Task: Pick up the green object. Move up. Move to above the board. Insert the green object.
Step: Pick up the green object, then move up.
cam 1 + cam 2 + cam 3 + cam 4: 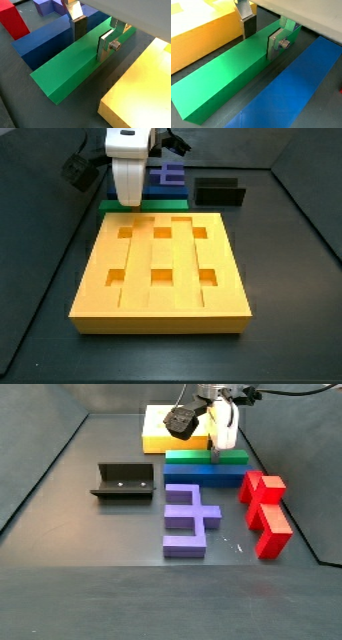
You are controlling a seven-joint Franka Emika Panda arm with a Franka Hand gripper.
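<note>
The green object (67, 67) is a long green bar lying on the floor between the yellow board (140, 90) and a blue block (43, 40). It shows in both wrist views (218, 82) and both side views (110, 204) (201, 456). My gripper (93, 36) (262, 36) is lowered over the bar near its middle, with one finger on each long side. The pads sit flush against the bar, so the gripper is shut on it. In a side view the gripper (221, 442) stands upright just beyond the board's (134, 268) far edge.
The blue block (201, 476) lies right beside the bar, away from the board. Red pieces (265, 509) and a purple piece (187, 519) lie beyond it. The black fixture (123, 481) (218, 190) stands off to one side.
</note>
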